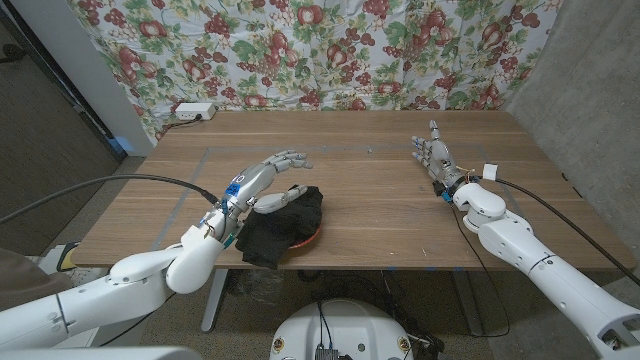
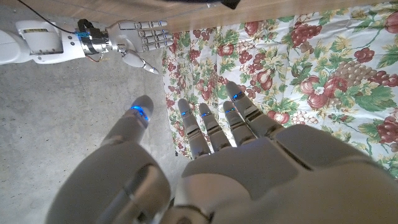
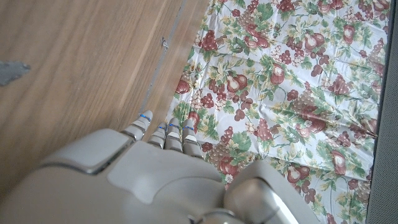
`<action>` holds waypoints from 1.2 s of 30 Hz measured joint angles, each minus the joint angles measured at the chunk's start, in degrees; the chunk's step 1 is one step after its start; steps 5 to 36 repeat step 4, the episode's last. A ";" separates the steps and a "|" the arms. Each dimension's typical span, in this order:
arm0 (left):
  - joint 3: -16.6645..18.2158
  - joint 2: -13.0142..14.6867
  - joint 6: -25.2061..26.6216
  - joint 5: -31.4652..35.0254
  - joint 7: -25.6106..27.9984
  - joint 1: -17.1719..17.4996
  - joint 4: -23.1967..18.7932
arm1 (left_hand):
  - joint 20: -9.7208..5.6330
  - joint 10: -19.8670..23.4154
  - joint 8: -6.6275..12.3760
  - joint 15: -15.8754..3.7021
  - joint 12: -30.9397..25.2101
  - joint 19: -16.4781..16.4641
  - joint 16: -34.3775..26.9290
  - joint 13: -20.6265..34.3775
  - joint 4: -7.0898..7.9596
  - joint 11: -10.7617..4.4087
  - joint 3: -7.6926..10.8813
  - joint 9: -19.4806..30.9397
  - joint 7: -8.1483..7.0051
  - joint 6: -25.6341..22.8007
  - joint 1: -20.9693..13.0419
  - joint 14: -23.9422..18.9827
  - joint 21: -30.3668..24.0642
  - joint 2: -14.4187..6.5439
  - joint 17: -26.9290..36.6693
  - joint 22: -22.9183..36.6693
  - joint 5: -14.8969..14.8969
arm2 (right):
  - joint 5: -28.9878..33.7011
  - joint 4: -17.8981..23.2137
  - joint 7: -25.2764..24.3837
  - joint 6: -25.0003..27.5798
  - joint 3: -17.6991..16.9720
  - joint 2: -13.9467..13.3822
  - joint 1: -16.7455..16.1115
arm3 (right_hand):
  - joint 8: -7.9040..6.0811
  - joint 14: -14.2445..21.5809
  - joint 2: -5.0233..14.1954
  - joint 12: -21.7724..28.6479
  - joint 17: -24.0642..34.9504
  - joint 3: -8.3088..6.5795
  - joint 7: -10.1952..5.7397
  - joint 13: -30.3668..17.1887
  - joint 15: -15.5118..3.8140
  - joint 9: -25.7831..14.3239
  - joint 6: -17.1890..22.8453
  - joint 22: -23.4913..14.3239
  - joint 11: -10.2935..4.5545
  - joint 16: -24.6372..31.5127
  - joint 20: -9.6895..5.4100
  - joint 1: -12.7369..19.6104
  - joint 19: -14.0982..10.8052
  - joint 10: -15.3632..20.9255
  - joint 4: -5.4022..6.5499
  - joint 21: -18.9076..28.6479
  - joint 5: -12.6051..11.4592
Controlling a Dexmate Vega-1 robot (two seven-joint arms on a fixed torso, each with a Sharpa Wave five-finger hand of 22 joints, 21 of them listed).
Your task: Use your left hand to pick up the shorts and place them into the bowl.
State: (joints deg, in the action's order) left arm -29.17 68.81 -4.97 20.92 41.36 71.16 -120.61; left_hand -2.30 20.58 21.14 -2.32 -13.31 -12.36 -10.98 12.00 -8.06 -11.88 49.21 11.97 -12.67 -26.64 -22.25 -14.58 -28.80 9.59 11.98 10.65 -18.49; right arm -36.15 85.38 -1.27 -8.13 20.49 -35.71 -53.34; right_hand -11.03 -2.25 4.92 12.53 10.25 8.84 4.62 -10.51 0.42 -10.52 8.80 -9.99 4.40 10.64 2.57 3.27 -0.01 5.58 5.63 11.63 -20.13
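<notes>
Left robot hand over shorts (bowl beneath).

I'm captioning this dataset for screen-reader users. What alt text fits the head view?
Black shorts lie draped over an orange bowl near the wooden table's front edge, the robot's open left hand just above them. The right hand stands open far right.

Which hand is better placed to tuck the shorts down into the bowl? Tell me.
Left. The left hand hovers open right above the shorts draped over the bowl; the right hand is far across the table.
</notes>
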 measured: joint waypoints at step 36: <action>0.55 -0.90 -0.38 0.00 0.01 0.00 -0.08 | 0.00 0.00 -0.17 -0.04 0.00 0.00 0.00 -0.22 0.00 0.00 0.00 0.00 0.10 0.11 0.00 0.04 0.00 0.00 0.00 0.00 0.00 | -0.01 -0.60 0.18 -0.10 0.15 0.29 0.39 | 0.00 0.00 0.00 0.00 0.00 0.00 0.00 0.00 0.00 0.00 0.00 0.00 0.00 0.00 0.00 0.00 0.00 0.00 0.00 0.00 0.00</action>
